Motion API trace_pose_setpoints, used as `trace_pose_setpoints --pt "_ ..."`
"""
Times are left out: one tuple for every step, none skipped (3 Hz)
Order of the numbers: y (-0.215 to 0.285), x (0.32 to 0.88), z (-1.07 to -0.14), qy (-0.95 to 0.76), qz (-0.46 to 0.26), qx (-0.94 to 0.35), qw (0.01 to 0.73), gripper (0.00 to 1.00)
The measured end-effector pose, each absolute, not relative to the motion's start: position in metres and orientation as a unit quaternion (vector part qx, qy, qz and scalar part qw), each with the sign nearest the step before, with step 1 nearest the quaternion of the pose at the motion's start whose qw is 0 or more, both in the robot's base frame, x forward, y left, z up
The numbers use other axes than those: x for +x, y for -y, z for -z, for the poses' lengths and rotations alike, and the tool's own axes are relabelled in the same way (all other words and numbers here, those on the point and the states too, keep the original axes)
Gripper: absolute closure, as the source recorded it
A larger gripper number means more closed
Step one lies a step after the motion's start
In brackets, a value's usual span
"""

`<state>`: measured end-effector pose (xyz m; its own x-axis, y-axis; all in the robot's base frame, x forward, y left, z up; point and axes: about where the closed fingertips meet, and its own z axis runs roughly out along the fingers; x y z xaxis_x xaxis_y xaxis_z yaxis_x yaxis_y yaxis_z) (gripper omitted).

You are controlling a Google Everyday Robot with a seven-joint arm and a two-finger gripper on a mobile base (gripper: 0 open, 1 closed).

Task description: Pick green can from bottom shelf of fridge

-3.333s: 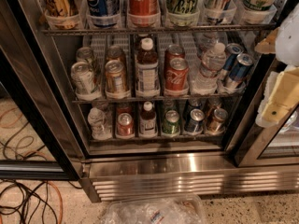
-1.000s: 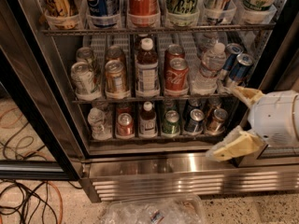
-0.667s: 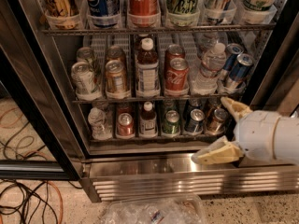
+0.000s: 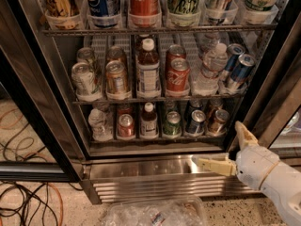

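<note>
Green can (image 4: 172,122) untouched on bottom shelf (image 4: 101,142) of fridge (image 4: 141,173); gripper (image 4: 219,143) low at right, fingers apart, empty; reach, grasp, lift all left.

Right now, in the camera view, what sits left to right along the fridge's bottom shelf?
A clear plastic bottle → red can → brown bottle → green can → dark blue can → bronze-brown can; the gripper, open, is lower right, below that row.
</note>
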<state>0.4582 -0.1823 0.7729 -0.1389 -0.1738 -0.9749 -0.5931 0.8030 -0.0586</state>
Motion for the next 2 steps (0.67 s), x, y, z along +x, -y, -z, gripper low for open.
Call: trace_pose_setpoints --pt "0.183 0.478 -0.763 -0.718 -0.164 -0.207 0.644 0.0" --pt "0.167 0.491 -0.763 -0.705 -0.16 -0.207 0.659 0.0"
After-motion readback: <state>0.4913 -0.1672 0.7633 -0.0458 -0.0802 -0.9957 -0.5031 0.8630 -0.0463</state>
